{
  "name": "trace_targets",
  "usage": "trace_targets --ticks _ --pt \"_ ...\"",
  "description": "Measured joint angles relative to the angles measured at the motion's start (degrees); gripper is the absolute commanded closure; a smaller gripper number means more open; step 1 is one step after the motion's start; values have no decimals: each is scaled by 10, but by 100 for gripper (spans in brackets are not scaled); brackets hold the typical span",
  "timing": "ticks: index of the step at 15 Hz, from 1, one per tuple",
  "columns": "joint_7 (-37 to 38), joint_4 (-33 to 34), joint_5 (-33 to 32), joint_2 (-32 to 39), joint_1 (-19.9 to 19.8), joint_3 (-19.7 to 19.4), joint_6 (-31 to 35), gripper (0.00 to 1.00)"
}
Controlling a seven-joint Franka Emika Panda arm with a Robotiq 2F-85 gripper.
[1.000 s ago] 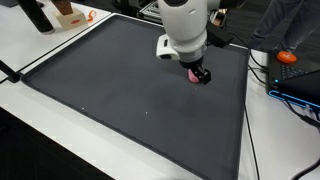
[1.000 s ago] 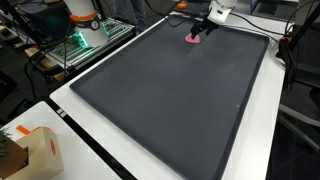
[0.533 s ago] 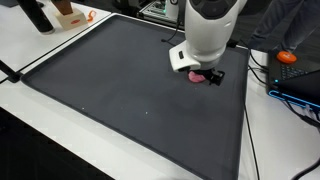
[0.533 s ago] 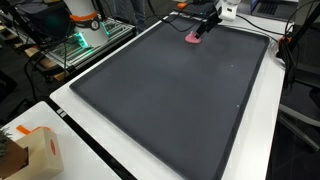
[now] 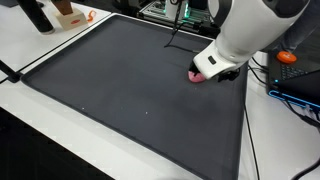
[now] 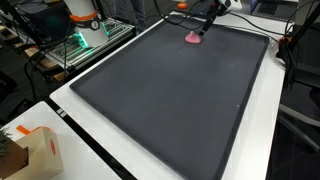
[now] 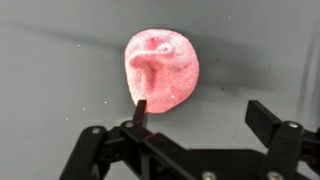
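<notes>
A small pink, sugary-looking lump point(image 7: 160, 66) lies on the dark grey mat point(image 7: 60, 80). It shows in both exterior views point(image 5: 196, 75) point(image 6: 193, 38) near the mat's far edge. My gripper point(image 7: 205, 112) is open and empty, its two black fingers spread just beside and above the lump. One fingertip sits against the lump's lower edge and the other is well off to the side. In an exterior view the white arm covers most of the gripper point(image 5: 214, 70).
The grey mat point(image 5: 130, 90) covers most of a white table. A cardboard box point(image 6: 30, 150), an orange object point(image 5: 288, 57), cables and lab equipment point(image 6: 85, 35) stand around the edges.
The arm has swung away from above the pink lump towards the mat's far edge and tilted. The lump stays where it was on the mat.
</notes>
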Motion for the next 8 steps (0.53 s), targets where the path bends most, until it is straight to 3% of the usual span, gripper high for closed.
trace_targets --ticks 8 --pt "-108 2 -87 8 46 5 -20 0"
